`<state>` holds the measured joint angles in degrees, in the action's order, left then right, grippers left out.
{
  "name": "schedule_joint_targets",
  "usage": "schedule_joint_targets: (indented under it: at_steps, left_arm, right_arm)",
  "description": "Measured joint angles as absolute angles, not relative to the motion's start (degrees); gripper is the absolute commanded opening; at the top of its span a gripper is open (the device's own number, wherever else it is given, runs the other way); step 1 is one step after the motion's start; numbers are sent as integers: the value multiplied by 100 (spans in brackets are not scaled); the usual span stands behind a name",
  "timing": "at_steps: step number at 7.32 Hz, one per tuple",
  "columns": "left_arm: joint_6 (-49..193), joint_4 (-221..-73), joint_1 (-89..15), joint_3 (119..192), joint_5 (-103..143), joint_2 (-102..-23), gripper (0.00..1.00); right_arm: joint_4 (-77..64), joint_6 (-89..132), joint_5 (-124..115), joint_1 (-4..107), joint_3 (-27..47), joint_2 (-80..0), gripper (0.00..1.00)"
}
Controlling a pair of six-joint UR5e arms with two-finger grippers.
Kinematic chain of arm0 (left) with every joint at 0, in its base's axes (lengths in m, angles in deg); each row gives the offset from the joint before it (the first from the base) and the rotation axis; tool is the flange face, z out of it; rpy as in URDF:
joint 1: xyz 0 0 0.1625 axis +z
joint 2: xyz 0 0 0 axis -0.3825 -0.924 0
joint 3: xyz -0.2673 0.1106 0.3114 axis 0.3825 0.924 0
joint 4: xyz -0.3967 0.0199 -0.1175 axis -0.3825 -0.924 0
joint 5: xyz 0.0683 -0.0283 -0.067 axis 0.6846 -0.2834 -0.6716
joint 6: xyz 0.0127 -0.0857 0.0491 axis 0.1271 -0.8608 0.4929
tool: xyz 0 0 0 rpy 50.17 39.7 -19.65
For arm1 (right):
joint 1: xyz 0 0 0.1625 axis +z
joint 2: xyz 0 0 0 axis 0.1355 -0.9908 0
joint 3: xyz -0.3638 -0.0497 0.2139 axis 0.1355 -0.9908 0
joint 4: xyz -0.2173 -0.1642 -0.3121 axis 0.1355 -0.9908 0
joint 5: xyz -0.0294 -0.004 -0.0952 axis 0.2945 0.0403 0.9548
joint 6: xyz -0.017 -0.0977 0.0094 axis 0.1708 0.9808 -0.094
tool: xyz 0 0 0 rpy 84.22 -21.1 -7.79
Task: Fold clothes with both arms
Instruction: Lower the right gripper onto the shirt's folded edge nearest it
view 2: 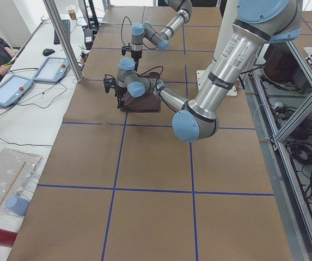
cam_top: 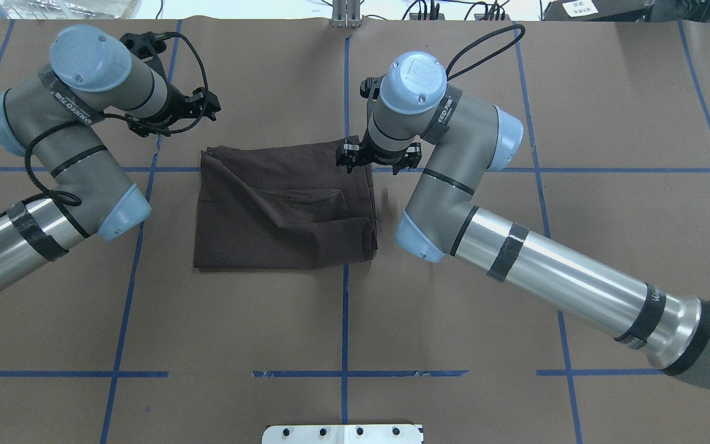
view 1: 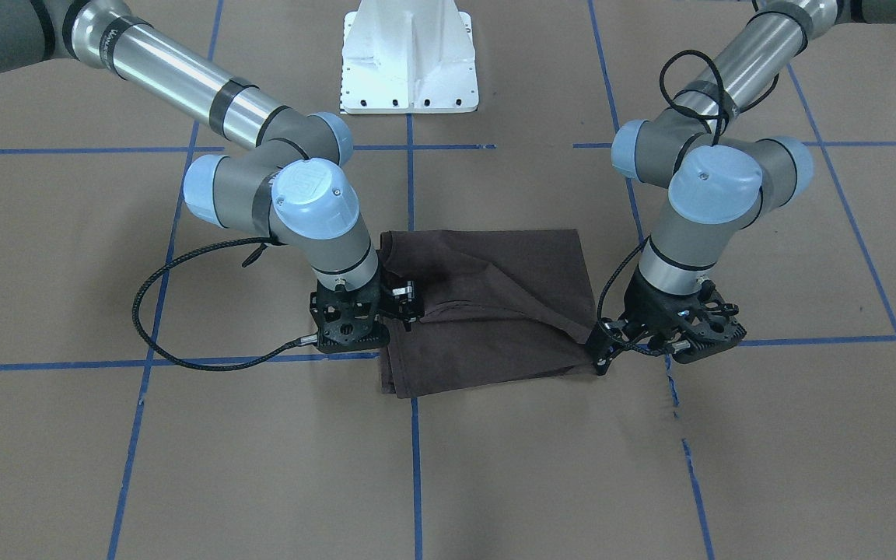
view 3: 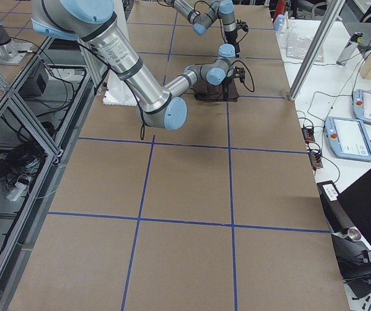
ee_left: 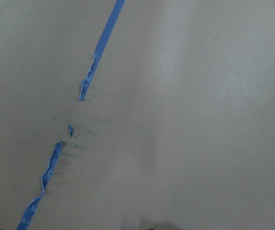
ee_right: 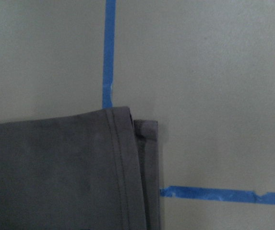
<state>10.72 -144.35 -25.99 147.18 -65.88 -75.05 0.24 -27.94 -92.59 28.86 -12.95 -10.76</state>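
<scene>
The dark brown T-shirt [view 1: 487, 311] lies folded into a rough rectangle mid-table, with a raised crease running across it [cam_top: 281, 209]. My left gripper [view 1: 673, 334] hangs low beside the shirt's far corner on my left side [cam_top: 176, 108]. Its wrist view shows only bare table. My right gripper [view 1: 355, 323] hovers over the shirt's far corner on my right side [cam_top: 379, 154]. Its wrist view shows that hemmed corner [ee_right: 55, 167] lying flat, with no fingers in sight. Both grippers are open.
The brown table cover [cam_top: 515, 246] carries a grid of blue tape lines, torn in one spot under the left wrist [ee_left: 87, 84]. The white metal pedestal [view 1: 409, 54] stands at the robot's side. Tablets and cables lie beyond the table's far edge [view 2: 14, 87].
</scene>
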Motion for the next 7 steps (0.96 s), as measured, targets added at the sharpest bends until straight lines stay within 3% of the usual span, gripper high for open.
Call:
schedule_joint_targets:
  at_steps: [2,4,7]
  left_arm:
    - [1095,-14436,-2615,14734,-6619,-7507,100]
    - [1103,-14437,-2626,14736,-6623,-7498,100]
    - [1104,-14437,-2637,14734,-6631,-7480,100]
  right_arm:
    - [94,-2927,-8979,2663,-1311,-1036,73]
    - [95,-2900,-8669,2457,-1392,-905,53]
    - [94,-2735,-8475,2353,-1600,-709,49]
